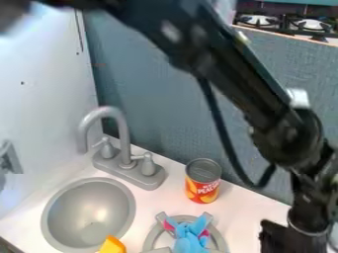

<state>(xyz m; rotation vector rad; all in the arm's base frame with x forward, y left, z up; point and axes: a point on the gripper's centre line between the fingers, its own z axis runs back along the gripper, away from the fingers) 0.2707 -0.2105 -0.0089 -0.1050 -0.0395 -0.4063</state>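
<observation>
Camera view: along the bottom edge, a soft-looking blue toy (pixel 190 238) with bright pink ear-like patches is lying on a round grey toy burner (pixel 151 238), whose flat prongs are jutting around it. Its lower part is running out at the frame's edge. To its left, a yellow-orange object (pixel 112 245) is showing partly, overlapping the near rim of the round grey metal-looking sink (pixel 129 200). At the lower right, the black two-finger gripper (pixel 272 241) is hanging apart from the toy; whether it is clenching, grasping something or hanging released, I cannot tell.

Just behind the burner, a red-and-orange cylindrical can (pixel 203 180) with a grey top and pale lettering is standing upright on the white counter (pixel 247 210). Left of the can, a grey faucet (pixel 121 129) with two handles is rising behind the sink and curving over toward the left. A black cable (pixel 228 143) is looping down near the can's right side, and the thick black arm (pixel 224 74) is slanting across, blocking much of the blue-grey back panel (pixel 148 86). Farthest off, a black-grated stove (pixel 284 22) is sitting beyond that panel.
</observation>
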